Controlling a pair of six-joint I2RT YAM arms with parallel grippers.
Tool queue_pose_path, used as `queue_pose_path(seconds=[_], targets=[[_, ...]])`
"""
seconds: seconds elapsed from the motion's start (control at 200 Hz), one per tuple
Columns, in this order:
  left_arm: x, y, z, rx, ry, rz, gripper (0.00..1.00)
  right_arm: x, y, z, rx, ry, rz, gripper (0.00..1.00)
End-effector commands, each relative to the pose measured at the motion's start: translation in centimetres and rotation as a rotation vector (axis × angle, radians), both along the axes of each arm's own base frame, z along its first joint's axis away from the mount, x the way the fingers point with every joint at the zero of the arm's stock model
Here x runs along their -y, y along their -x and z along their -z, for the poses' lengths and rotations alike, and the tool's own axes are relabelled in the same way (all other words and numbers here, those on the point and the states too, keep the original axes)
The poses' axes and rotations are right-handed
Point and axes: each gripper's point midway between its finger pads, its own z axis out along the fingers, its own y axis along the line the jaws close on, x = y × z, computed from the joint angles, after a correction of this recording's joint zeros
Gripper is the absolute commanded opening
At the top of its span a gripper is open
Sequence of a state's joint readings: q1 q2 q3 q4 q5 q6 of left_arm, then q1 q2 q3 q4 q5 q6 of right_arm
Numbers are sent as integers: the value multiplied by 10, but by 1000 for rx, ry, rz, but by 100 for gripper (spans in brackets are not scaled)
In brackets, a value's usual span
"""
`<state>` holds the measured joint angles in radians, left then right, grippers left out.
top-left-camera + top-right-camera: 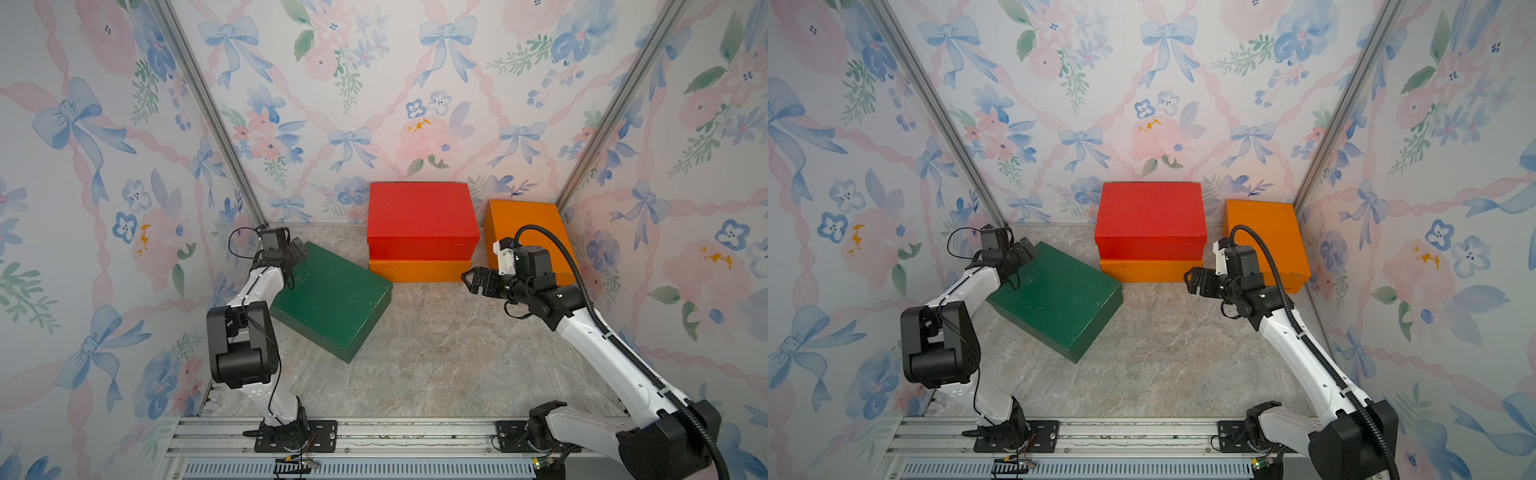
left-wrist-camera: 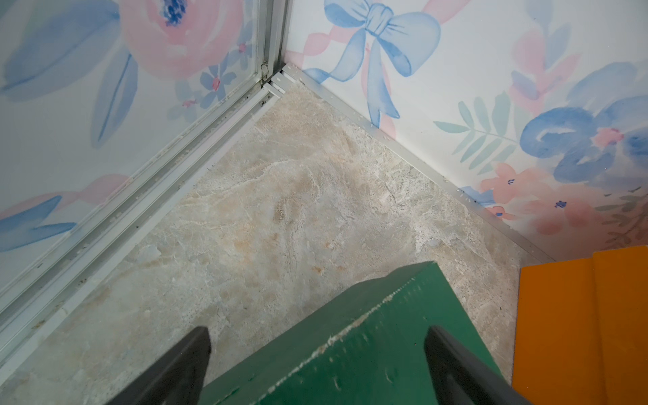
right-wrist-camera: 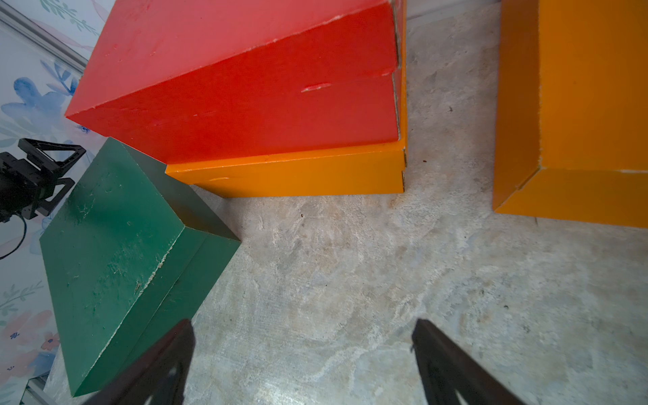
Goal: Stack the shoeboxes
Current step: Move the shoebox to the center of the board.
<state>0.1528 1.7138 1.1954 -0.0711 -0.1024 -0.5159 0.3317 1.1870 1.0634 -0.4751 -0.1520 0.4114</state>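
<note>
Hovering empty with fingers spread, the left gripper [image 1: 300, 251] sits over the green shoebox [image 1: 332, 299] left of the red shoebox [image 1: 419, 216], the right gripper [image 1: 468, 282] opposite.

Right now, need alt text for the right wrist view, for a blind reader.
A red shoebox sits stacked on an orange shoebox, with a dark green shoebox lying angled close beside them and a second orange shoebox standing apart. The right hand, open and empty, hovers over bare marbled tabletop in front of the boxes.
</note>
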Motion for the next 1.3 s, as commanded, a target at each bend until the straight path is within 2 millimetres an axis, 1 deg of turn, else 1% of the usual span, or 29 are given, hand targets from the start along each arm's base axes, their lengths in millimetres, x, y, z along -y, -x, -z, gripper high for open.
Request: queue_pose_path(seconds=[0.0,0.155,0.28,0.59,0.775,0.895,1.025,1.155,1.225,1.295], targets=[[3,7,18,-45,13,16,98,-7,-1,-5,9,-12,-12,97],[12,10,32,-68,57,44,98,-10,-3,-11,19,-19,-17,97],[24,15,37,-78,72,60,98,-12,-3,-14,28,-19,-25,97],[51,32,32,-72,78,103,98,-8,4,-14,39,-10,-23,97],[66,46,28,-65,75,125,98,-8,6,-14,43,-19,-25,97],[76,58,31,-71,67,139,98,-9,10,-13,42,-26,-36,97],[85,70,38,-89,72,155,98,-15,19,-11,44,-28,-71,97],[96,79,40,-89,69,177,98,-24,29,-6,33,-21,-111,97],[102,83,39,-85,73,185,98,-35,37,1,12,-27,-155,97],[108,87,35,-73,74,196,98,-50,46,11,-16,-28,-217,97]])
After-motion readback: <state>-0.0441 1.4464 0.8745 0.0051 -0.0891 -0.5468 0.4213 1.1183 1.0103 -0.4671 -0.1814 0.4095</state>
